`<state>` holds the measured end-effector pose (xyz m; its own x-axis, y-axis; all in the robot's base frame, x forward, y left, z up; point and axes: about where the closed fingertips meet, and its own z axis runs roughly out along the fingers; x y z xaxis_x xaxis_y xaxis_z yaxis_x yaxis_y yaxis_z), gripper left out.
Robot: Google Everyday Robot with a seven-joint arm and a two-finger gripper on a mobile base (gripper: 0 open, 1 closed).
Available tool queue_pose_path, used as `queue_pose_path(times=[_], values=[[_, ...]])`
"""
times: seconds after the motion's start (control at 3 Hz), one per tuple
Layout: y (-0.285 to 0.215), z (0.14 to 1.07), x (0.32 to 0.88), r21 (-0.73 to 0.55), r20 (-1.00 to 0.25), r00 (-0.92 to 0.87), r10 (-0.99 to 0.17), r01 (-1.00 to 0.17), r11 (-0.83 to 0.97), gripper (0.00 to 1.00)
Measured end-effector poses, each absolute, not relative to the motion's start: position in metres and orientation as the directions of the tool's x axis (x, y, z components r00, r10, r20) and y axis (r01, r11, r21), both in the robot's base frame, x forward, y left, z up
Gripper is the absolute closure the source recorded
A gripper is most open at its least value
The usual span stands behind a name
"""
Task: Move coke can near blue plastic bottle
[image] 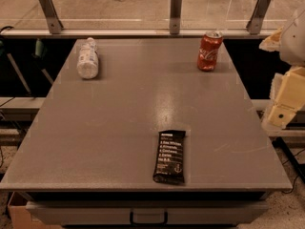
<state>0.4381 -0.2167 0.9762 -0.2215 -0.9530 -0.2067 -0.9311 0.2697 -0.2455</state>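
The coke can [209,50] stands upright at the table's far right, red with white script and a silver top. The blue plastic bottle [87,58] lies on its side at the far left, whitish and crinkly, with its cap pointing away from me. The two are far apart across the table's width. My gripper [284,109] is part of the pale arm at the right edge of the view. It is off the table, to the right of the can and nearer to me, and holds nothing that I can see.
A flat black snack-bar wrapper [169,156] lies near the front middle of the grey table [119,128]. A glass railing with metal posts [175,11] runs behind the far edge. A drawer handle [148,217] sits below the front edge.
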Motion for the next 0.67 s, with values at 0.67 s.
queue_pose_path(times=[0.67], values=[[-0.218,0.968,0.454,-0.225,-0.264,-0.215,-0.940,-0.934,0.277,0.00]])
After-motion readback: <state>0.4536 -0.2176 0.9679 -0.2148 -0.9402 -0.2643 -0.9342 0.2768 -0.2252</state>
